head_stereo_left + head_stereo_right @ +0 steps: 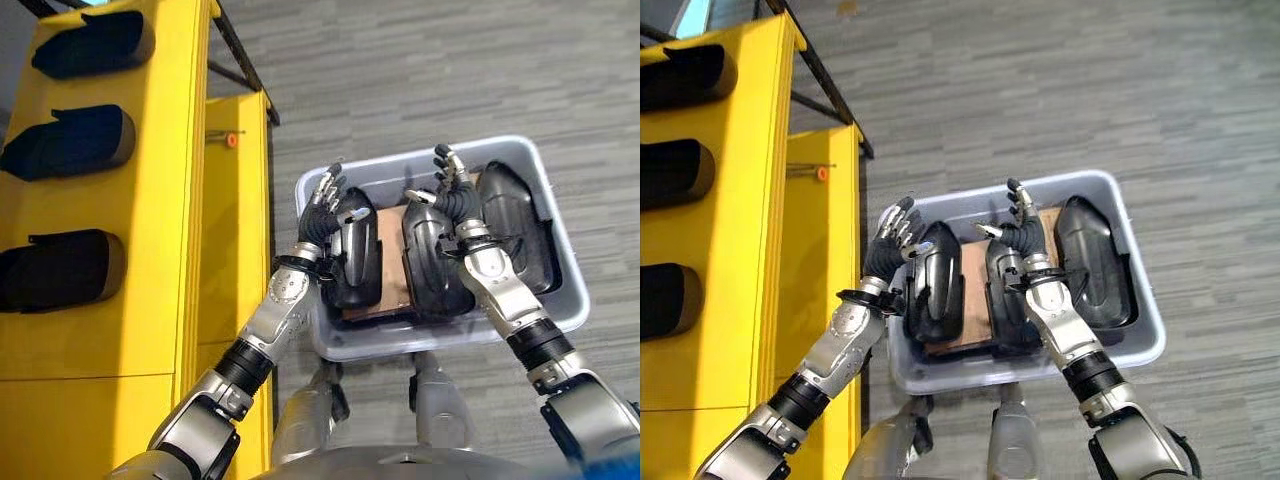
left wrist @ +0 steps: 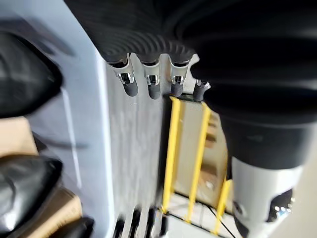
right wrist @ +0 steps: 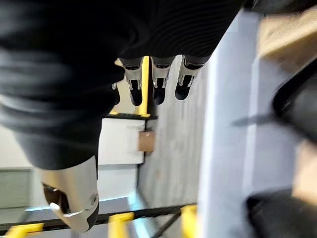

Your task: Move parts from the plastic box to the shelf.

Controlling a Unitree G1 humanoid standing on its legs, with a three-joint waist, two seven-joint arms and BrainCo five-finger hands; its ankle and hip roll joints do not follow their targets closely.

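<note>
Two robot hands, left & right, fingers apart, above plastic box w/ black parts.

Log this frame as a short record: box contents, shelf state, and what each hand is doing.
box: grey plastic box on the floor
contents: three black parts; left part, middle part, right part; brown cardboard beneath
shelf: yellow shelf, three black parts already in its slots
left hand: open, over the box's left edge, holding nothing
right hand: open, above the middle part, holding nothing
</note>
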